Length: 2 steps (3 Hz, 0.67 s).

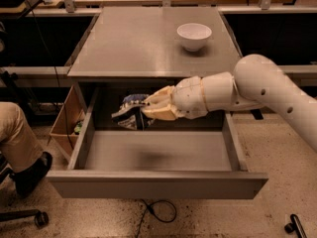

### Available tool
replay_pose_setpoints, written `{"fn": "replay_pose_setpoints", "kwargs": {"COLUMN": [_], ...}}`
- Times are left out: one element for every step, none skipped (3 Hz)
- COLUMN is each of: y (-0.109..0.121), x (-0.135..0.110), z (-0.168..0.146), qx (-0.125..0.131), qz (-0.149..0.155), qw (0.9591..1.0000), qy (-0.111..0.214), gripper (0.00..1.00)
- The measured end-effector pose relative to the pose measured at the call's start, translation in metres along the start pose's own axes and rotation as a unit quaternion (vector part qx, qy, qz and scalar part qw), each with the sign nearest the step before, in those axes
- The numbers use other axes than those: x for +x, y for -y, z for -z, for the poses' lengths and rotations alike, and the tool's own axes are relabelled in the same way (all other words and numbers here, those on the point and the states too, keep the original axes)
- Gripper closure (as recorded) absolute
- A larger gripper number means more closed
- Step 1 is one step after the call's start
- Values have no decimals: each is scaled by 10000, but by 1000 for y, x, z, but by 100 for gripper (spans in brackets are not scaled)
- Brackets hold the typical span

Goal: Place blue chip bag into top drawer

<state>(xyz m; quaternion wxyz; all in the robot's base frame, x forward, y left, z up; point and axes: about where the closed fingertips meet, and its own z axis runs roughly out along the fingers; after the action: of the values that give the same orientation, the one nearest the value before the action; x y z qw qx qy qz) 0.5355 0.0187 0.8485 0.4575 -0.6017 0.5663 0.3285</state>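
My gripper (148, 109), clamping the bag (128, 116), hangs over the open drawer (158, 184); I've bare floor below, the bench's (138, 48) front edge close behind, side walls flanking.

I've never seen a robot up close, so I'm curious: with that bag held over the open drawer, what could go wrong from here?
1. The gripper holds the blue chip bag by one end, above the floor of the top drawer near its back. Let go from there, the light bag could land crumpled or on edge.
2. The arm sits just in front of the cabinet top front edge, so moving back carelessly might bump it.
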Motion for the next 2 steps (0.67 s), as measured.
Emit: {"fn": "replay_pose_setpoints", "kwargs": {"y": [-15, -14], "x": [40, 83], "z": [-26, -45], "qx": [-170, -248], "qz": [230, 390], "qw": [9981, 9923], "qy": [-552, -1150], "gripper": [100, 100]}}
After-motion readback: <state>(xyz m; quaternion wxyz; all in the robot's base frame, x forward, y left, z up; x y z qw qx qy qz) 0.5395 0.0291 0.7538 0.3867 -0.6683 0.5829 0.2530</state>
